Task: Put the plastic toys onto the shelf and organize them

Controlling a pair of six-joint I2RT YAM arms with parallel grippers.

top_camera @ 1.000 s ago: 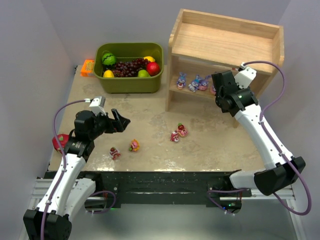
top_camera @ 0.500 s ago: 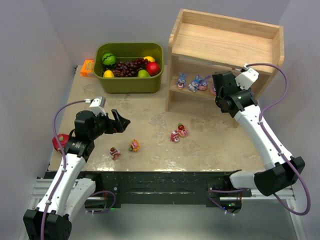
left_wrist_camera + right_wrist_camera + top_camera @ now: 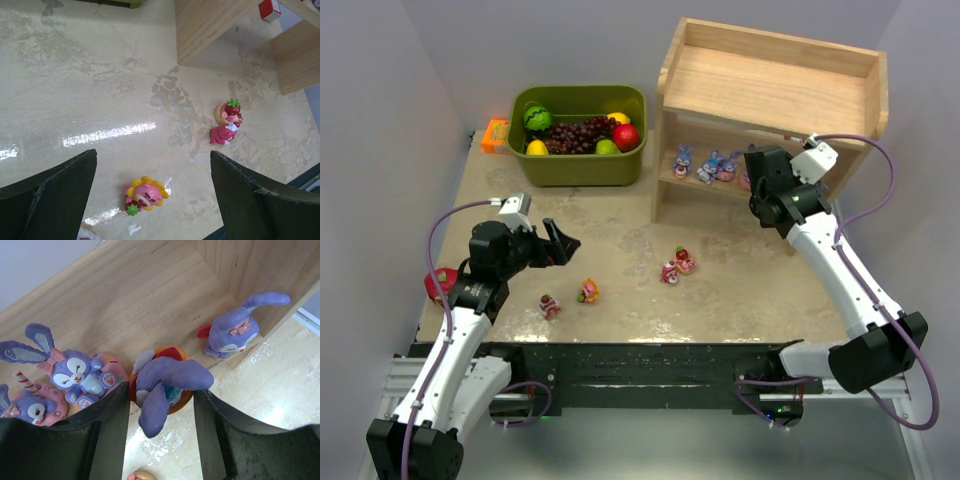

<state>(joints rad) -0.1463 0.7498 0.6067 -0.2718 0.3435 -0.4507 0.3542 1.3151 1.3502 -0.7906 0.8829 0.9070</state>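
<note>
The wooden shelf (image 3: 770, 85) stands at the back right, with blue-purple bunnies (image 3: 708, 167) lined up on its lower tier. My right gripper (image 3: 752, 176) reaches into that tier, shut on a purple bunny with an orange base (image 3: 167, 382) at the tier's front edge (image 3: 150, 295). Beside it are a bunny on a pink base (image 3: 80, 375) and another bunny (image 3: 232, 330). My left gripper (image 3: 152, 167) hangs open over the table above a flower-topped bear (image 3: 145, 192). Two pink bears (image 3: 677, 266) and another toy (image 3: 549, 306) lie on the table.
An olive-green bin (image 3: 578, 140) of fake fruit sits at the back left, an orange box (image 3: 495, 135) beside it. A red-pink object (image 3: 442, 282) lies at the table's left edge behind the left arm. The shelf's leg (image 3: 210, 25) stands ahead of the left gripper.
The right wrist has shifted slightly to the right at the shelf, still holding the bunny. The left arm and the toys on the table have not moved.
</note>
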